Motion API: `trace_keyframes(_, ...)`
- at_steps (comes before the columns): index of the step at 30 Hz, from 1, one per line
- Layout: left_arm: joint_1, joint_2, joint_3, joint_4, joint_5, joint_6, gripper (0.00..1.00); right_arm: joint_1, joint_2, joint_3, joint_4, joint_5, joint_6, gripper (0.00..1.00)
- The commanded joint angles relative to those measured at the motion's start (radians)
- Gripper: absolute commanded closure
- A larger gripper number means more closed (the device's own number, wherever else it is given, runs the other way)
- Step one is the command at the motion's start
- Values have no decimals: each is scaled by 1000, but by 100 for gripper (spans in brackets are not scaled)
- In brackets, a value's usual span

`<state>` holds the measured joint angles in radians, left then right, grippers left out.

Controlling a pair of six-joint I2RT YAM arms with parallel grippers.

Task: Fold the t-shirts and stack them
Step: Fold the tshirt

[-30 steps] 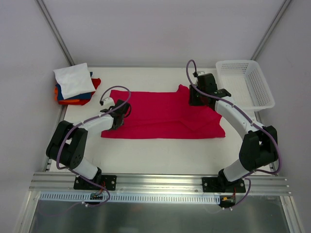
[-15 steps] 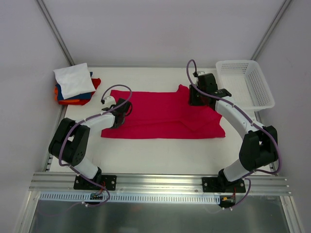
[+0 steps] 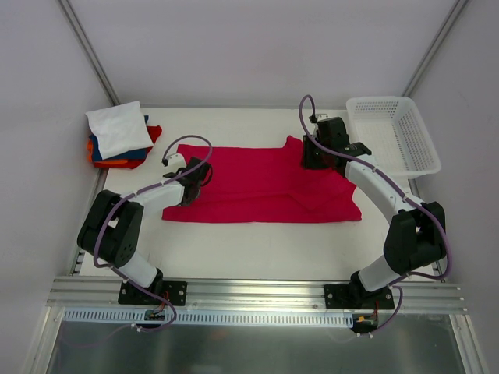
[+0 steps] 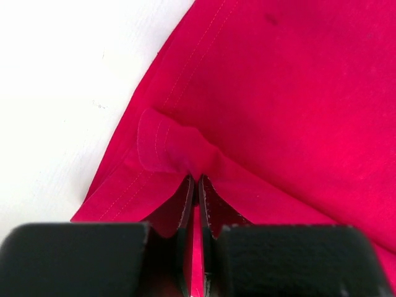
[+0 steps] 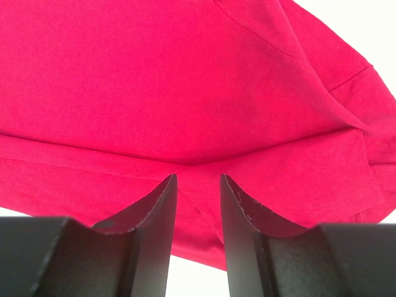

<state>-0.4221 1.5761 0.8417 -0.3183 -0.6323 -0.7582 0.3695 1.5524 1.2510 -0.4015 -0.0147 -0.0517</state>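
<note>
The large crimson t-shirt (image 3: 265, 183) lies spread flat across the middle of the table. My left gripper (image 3: 192, 182) is at the shirt's left end. In the left wrist view it (image 4: 196, 179) is shut on a small raised fold of the hem of the red cloth (image 4: 278, 93). My right gripper (image 3: 313, 158) is at the shirt's far right edge. In the right wrist view it (image 5: 198, 177) is open, its fingers held above the red cloth (image 5: 185, 80) astride a crease. A stack of folded t-shirts (image 3: 118, 134), white on top of blue, orange and red, sits at the back left.
A white plastic mesh basket (image 3: 394, 134) stands at the back right corner, close to the right arm. White walls enclose the table on three sides. The metal rail with both arm bases runs along the near edge.
My left gripper has shifted slightly toward the far right on the shirt's left end. The right arm has hardly moved.
</note>
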Motion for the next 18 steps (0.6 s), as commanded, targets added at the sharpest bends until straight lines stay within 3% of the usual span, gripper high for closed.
trace_keyframes(1,0,-41,42,1,-41,20,97,-4,-6,25,23,-18,10,63)
trace_keyframes(3,2,-44,49,-1,-43,31,92,-4,-3,27,23,-18,9,63)
trace_keyframes(18,19,-50,92,-7,-43,76,84,-4,17,44,24,-27,10,63)
